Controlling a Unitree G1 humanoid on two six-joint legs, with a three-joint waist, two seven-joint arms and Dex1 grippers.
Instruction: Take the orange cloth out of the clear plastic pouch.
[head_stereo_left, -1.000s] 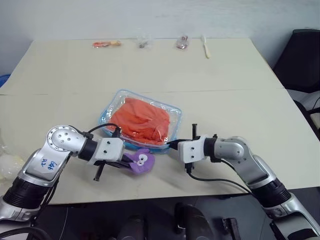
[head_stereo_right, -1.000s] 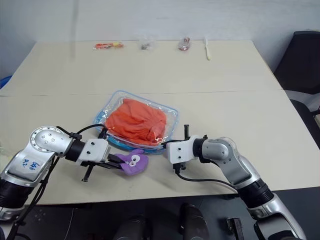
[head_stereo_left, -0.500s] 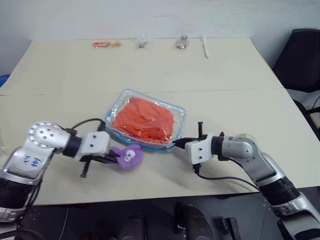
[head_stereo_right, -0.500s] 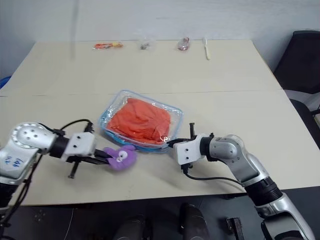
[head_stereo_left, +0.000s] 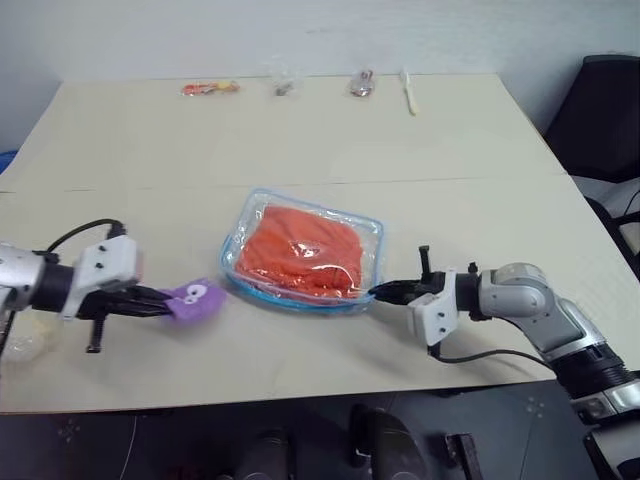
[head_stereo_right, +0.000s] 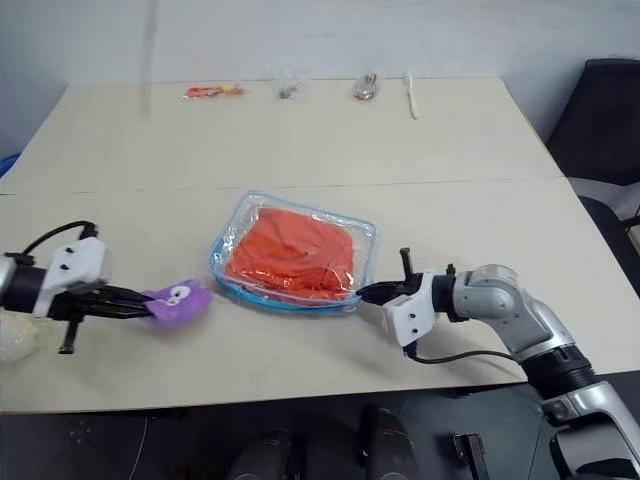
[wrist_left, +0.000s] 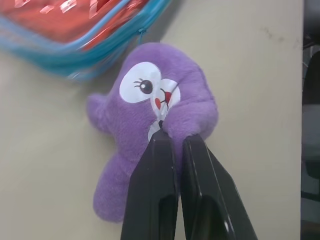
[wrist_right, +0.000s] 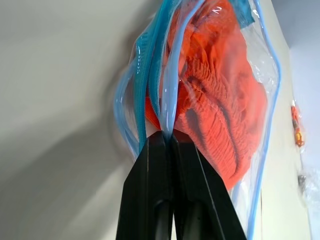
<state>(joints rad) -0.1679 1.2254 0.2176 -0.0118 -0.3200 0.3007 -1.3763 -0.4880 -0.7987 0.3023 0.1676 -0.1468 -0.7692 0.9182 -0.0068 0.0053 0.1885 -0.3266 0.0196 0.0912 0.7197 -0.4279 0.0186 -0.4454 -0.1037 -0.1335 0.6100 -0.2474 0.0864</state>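
Orange cloth (head_stereo_left: 303, 252) lies folded and wrinkled inside the clear plastic pouch (head_stereo_left: 372, 232), which rests flat near the middle of the beige table (head_stereo_left: 300, 140). Light blue edging runs round the pouch's rounded corners.

On the right, the right gripper (head_stereo_left: 380, 292) reaches in from the near right side, and its two black fingers (wrist_right: 155, 185) are pressed together on the blue edge at the pouch's near right corner. In the right wrist view the blue rim runs straight down between the fingertips, with the cloth bunched just beyond them.

On the left, the left gripper (head_stereo_left: 160, 299) is well apart from the pouch, near the table's left edge. Its fingers (wrist_left: 155, 190) are pinched on a small purple plush toy (head_stereo_left: 190, 299), gripping it at the face, beside the white eye patch. In the head views the toy lies just left of the pouch, not touching it; the left wrist view shows a strip of blue pouch edge near the toy.

Along the far edge of the table sit an orange packet (head_stereo_left: 210, 88), two small clear packets (head_stereo_left: 283, 85) and (head_stereo_left: 362, 82), and a pale stick-like item (head_stereo_left: 409, 93). A dark chair (head_stereo_left: 600, 110) stands off the table's far right.
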